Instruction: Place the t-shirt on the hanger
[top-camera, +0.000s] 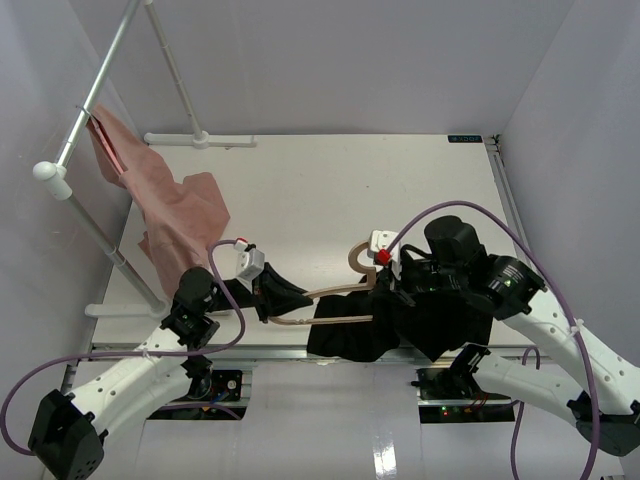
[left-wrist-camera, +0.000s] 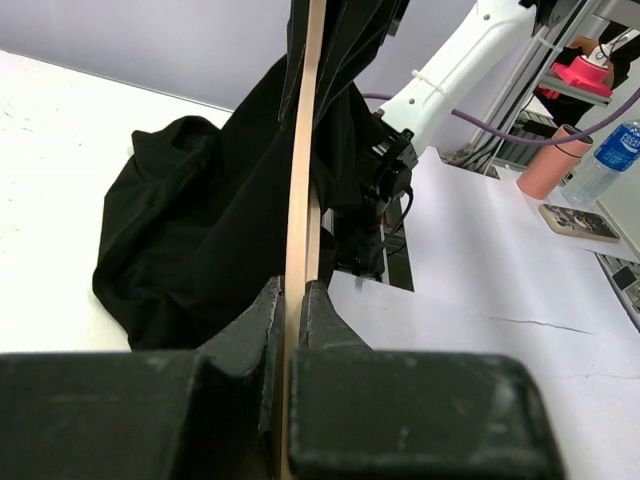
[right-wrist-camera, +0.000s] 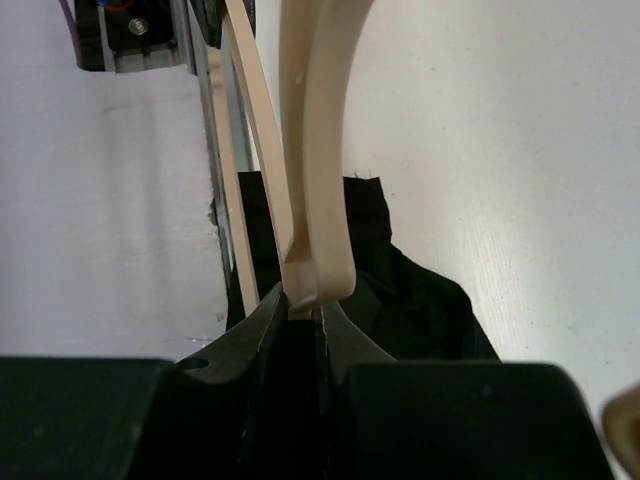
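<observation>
Open table (top-camera: 330, 190) across middle and far side. Left side blocked by rail (top-camera: 100, 75) stand and draped pink cloth (top-camera: 185, 215). Near edge crowded: black t-shirt (top-camera: 345, 335) heap, hanger (top-camera: 320, 292) running into it, left gripper (top-camera: 268, 300) and right gripper (top-camera: 395, 290) at its ends.

Left end effector (left-wrist-camera: 290, 310) clamping hanger (left-wrist-camera: 303, 180) edge-on, black t-shirt (left-wrist-camera: 200, 230) draped behind

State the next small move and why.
Probably open the left end effector and let go of the hanger at its bare end: the right end effector clamps the hanger too, and the black t-shirt is bunched short of that end, so a freed arm could pull it across.
</observation>
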